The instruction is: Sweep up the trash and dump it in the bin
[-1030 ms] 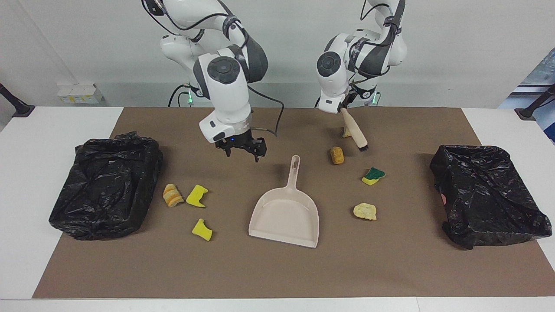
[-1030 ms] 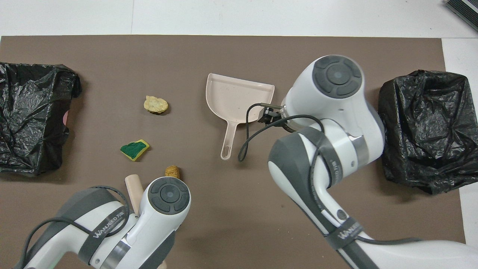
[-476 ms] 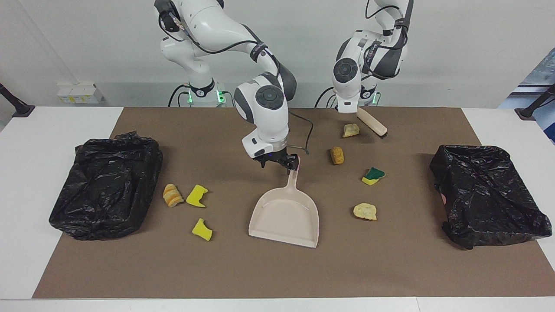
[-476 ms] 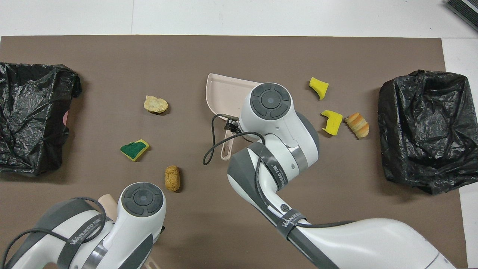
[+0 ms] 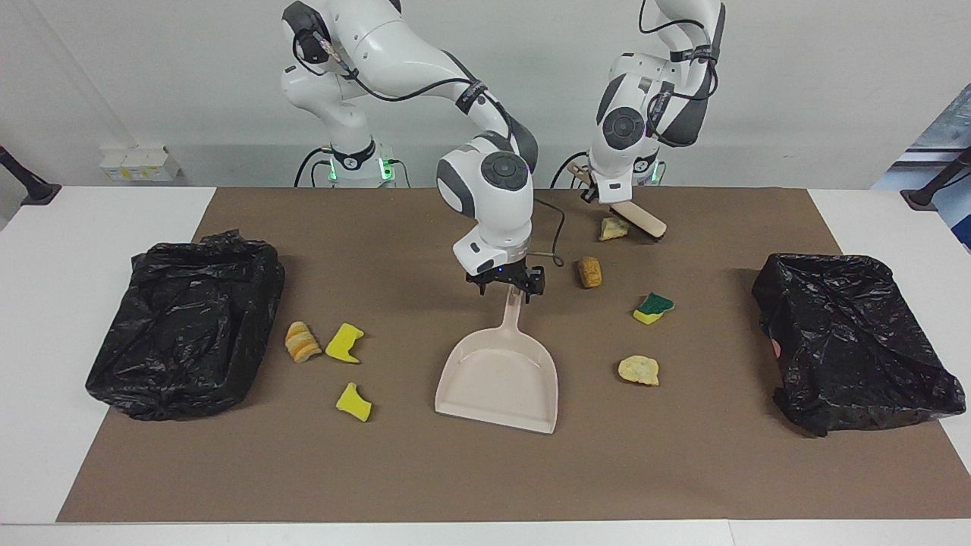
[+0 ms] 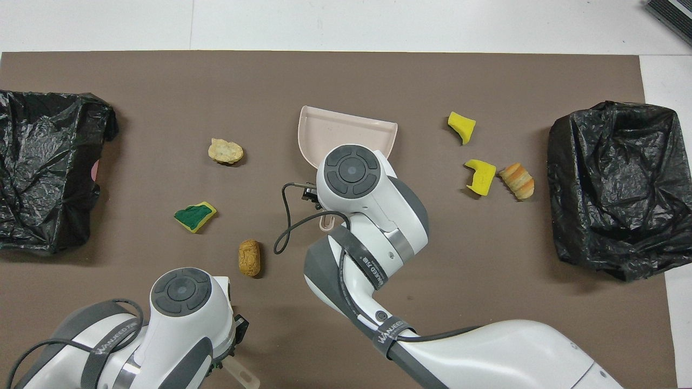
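Overhead view hides both grippers: right gripper spread over dustpan handle, left gripper clamping brush

In the overhead view, 1 brand could be read on dark straps wrapped around the robot arms. The strap on the left arm, at the near edge of the scene, carried white capitals that read "WANJEED", followed by small characters too fine to make out. The strap on the right arm showed the same kind of white lettering, beginning "WANJ", the rest wrapping out of sight. In the facing view, similar straps ringed both arms, but their lettering could not be read. No other text, number or sign was legible.
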`<state>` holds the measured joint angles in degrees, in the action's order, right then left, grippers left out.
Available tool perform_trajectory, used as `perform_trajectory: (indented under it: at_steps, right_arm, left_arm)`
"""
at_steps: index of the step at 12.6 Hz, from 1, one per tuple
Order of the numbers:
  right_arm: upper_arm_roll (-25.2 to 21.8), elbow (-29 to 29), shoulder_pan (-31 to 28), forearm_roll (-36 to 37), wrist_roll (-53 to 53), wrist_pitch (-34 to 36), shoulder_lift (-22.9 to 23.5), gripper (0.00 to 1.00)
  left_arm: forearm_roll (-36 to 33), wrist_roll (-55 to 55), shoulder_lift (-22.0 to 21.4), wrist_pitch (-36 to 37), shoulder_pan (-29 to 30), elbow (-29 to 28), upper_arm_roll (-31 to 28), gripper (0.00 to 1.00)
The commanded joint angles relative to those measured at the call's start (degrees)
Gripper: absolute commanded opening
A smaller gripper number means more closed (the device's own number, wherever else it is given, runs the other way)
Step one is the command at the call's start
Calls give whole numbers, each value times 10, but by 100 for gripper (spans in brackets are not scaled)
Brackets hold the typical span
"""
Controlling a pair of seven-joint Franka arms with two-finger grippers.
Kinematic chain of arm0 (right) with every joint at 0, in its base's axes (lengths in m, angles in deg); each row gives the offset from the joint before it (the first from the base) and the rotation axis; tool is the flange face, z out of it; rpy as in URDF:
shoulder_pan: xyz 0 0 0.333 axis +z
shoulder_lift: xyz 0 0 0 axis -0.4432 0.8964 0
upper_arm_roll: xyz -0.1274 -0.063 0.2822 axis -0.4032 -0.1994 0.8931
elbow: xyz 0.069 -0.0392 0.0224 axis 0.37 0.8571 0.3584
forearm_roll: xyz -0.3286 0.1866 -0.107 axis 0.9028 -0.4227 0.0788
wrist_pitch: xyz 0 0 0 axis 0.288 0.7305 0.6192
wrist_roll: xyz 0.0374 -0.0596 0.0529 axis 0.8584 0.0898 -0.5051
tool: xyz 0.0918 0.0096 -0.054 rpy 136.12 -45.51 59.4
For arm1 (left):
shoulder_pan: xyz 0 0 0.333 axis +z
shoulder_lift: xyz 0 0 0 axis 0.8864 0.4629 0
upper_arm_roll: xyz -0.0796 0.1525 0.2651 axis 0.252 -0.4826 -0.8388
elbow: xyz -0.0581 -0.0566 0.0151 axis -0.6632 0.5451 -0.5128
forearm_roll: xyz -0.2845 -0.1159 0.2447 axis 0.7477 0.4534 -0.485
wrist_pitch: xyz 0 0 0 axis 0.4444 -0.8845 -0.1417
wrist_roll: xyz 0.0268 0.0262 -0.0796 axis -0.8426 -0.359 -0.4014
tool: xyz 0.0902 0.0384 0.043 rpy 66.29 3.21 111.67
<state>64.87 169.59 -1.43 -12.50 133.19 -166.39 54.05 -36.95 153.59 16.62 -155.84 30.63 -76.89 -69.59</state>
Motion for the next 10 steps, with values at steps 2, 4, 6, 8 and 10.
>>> perform_trajectory:
  at_steps: [2,4,6,8,10]
  right_arm:
    - [-1,5,1,24,17,-37,10,100]
    - [0,7,1,30,16,-40,12,96]
    - [0,21,3,33,11,-41,11,81]
    - [3,20,3,48,-3,-38,11,37]
    - [3,20,3,50,-59,-36,10,0]
  left_arm:
    - [19,13,13,-54,25,-3,3,0]
    - [24,6,41,-86,31,27,3,0]
    - [46,-20,82,-109,53,76,3,0]
    - [47,-78,109,-111,56,119,3,0]
    - [46,-166,128,-101,72,149,3,0]
